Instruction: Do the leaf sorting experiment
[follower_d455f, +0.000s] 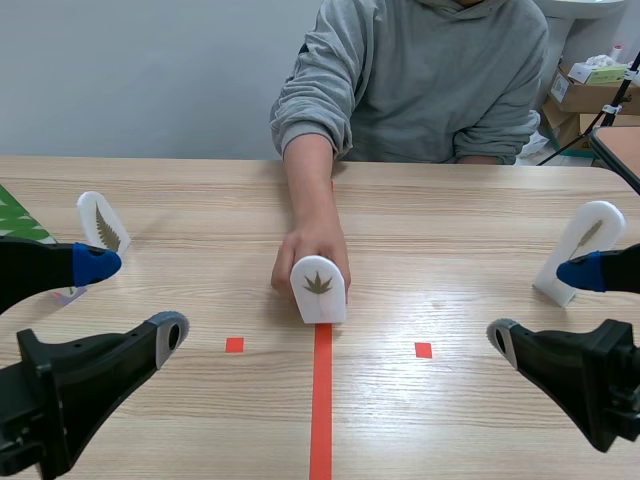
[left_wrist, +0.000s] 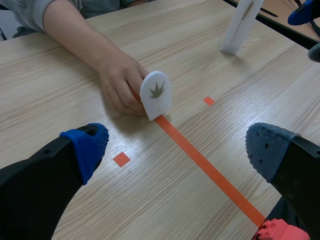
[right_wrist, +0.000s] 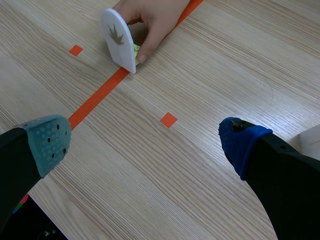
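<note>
- Mid-table, well off every edge: centre leaf plaque (follower_d455f: 318, 290) stands upright partway along the tape line (follower_d455f: 321, 410), its brown spiky leaf facing the robot.
- From the far edge a person's hand (follower_d455f: 312, 245) wraps the plaque from behind, fingers touching its sides.
- By the near left corner the left gripper (follower_d455f: 132, 300) hangs high, fingers spread wide, nothing between the pads. The plaque sits ahead of it, apart.
- Same at the near right corner: right gripper (follower_d455f: 542, 306) gapes wide and holds nothing.
- Scene view only: 2nd plaque (follower_d455f: 102, 222) near the left edge w/ a feathery leaf, and a green printed sheet (follower_d455f: 15, 215) at that edge just beside it.
- Near the right edge stands the 3rd plaque (follower_d455f: 582, 248). The scene view shows a faint leaf on its face, the left wrist view shows only part of that leaf.
- Right wrist view only: a yellow-green bit (right_wrist: 135, 51) behind the centre plaque, by the thumb. Can't tell what it is.
- Left wrist view only: a red-orange lump (left_wrist: 277, 231) under that gripper, unclear what.
- Beyond the far right corner: cardboard boxes (follower_d455f: 585, 95).
</note>
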